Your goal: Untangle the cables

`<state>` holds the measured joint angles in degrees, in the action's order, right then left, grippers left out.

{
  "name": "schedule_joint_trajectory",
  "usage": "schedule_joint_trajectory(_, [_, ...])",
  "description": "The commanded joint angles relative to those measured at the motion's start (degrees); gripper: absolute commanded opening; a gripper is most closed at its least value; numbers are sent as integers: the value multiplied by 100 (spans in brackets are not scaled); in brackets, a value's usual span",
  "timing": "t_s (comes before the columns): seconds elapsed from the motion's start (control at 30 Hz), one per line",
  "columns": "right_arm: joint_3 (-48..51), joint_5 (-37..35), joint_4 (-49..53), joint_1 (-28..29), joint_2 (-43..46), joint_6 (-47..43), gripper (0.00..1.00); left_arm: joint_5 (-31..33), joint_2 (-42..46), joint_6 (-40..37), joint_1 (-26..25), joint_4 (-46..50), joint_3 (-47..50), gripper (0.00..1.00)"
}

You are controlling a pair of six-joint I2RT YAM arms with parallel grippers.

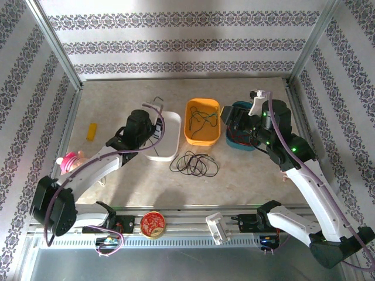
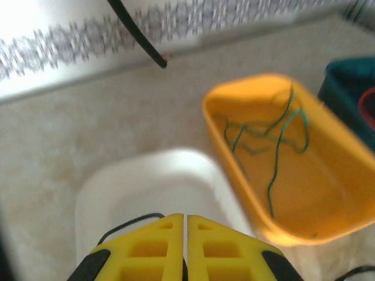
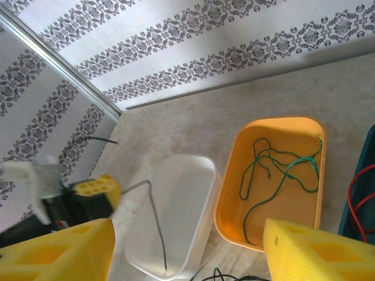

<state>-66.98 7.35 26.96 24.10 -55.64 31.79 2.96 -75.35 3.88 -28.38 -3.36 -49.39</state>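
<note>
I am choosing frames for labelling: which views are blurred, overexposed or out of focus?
Left wrist: blurred, the orange tray smeared, the white tray washed out by glare. Right wrist: the green cable is crisp, the right end effector close to the lens is soft. Top external: sharp, with faint arm shadows on the table.

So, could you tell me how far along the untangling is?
Done: green cable lies in the orange bin, red cable in the teal bin. In hand: left gripper dangles a black cable into the white bin. Left: the black coil on the table.
</note>
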Motion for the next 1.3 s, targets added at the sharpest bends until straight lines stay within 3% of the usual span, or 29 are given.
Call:
schedule_joint_trajectory(0.0, [33,91,115,-37,59,-24,68,-238,-179,374,83,-440,192,0])
schedule_joint_trajectory(0.1, [36,120,173,-37,18,-56,67,-526,-448,529,83,-348,212,0])
schedule_joint_trajectory(0.13, [21,136,191,-37,-3,-66,68,-541,-517,582,80,-247,174,6])
schedule_joint_trajectory(0.2, [8,185,222,-37,-44,-85,67,-479,-594,705,82,37,31,40])
schedule_joint_trajectory(0.27, [8,188,248,-37,-53,-85,67,-413,-536,818,79,399,-155,68])
schedule_joint_trajectory(0.3, [8,173,257,-37,-54,-89,67,-379,-446,888,80,555,-234,75])
schedule_joint_trajectory(0.4, [38,170,292,-37,-56,-125,67,-98,-27,1054,76,836,-289,83])
schedule_joint_trajectory(0.57, [91,159,335,-37,-106,-159,67,341,623,1185,55,1314,-245,86])
schedule_joint_trajectory(0.77, [232,190,598,-37,-303,-194,67,-1169,771,910,-489,1472,-42,85])
schedule_joint_trajectory(0.9, [484,248,918,-70,-530,-101,67,-1588,297,1000,-1161,1442,39,80])
schedule_joint_trajectory(1.0, [778,375,919,-98,-593,1,66,-1412,-175,1170,-1616,1251,11,71])
schedule_joint_trajectory(1.13, [1008,440,831,-125,-623,82,66,-1118,-804,1302,-2004,756,-76,70])
schedule_joint_trajectory(1.27, [1057,512,811,-133,-683,34,66,-392,-1411,1409,-2145,516,-351,68])
